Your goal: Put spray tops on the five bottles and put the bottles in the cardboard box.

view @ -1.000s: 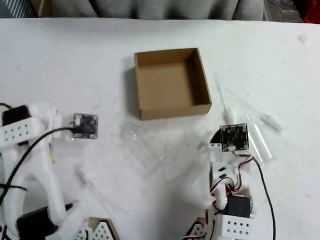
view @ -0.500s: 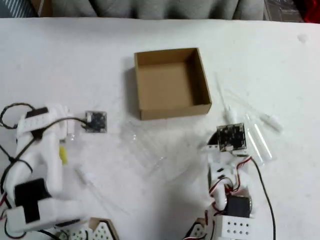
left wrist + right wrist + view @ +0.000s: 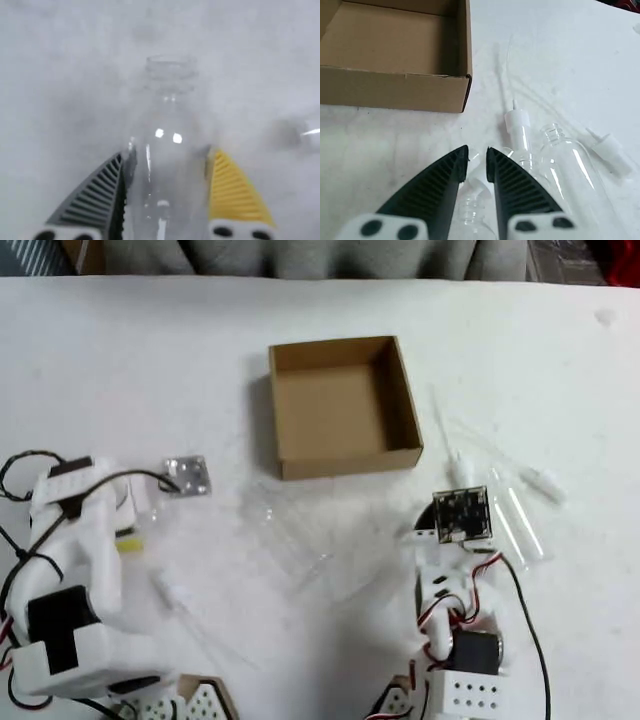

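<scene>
A clear, capless bottle [image 3: 167, 150] lies lengthwise between the grey and yellow fingers of my left gripper [image 3: 167, 162], which is shut on its body, with the open neck pointing away. In the high view this gripper [image 3: 135, 525] is at the table's left. My right gripper [image 3: 476, 152] is shut with nothing held, low over another bottle's neck [image 3: 470, 212], just in front of the cardboard box [image 3: 395, 90]. The box [image 3: 340, 405] stands open and empty. Beside the right gripper lie a spray top with its tube [image 3: 517, 125], a bottle [image 3: 570, 170] and a second spray top [image 3: 607, 147].
More clear bottles [image 3: 290, 535] lie in the table's middle, in front of the box. A loose spray top [image 3: 172, 592] lies near the left arm. Bottles [image 3: 515, 515] and a spray top [image 3: 545, 482] lie right of the right arm's wrist [image 3: 460, 515].
The left arm has swung in from the left edge and turned its wrist toward the table's middle. The right arm has hardly moved.
</scene>
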